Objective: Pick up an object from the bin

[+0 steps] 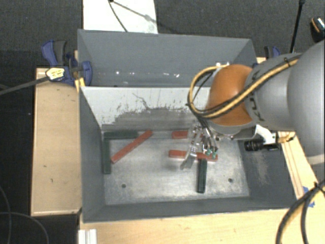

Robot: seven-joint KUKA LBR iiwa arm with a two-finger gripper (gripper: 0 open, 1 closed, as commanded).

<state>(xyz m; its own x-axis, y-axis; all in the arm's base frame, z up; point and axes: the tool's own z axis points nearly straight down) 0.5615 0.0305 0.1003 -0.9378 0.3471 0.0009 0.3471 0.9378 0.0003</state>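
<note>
The gripper point(199, 154) was low over the middle of the bin point(152, 60) floor, above a short orange block point(176, 154) beside a dark green stick point(201, 177). Whether its grip was spread or closed could not be told. Nothing appeared lifted; grasping and raising remained.

The bin point(162, 60) is matt grey metal, its back wall scuffed and scratched. The arm's orange cover point(229, 93) looks smooth and slightly glossy.
</note>
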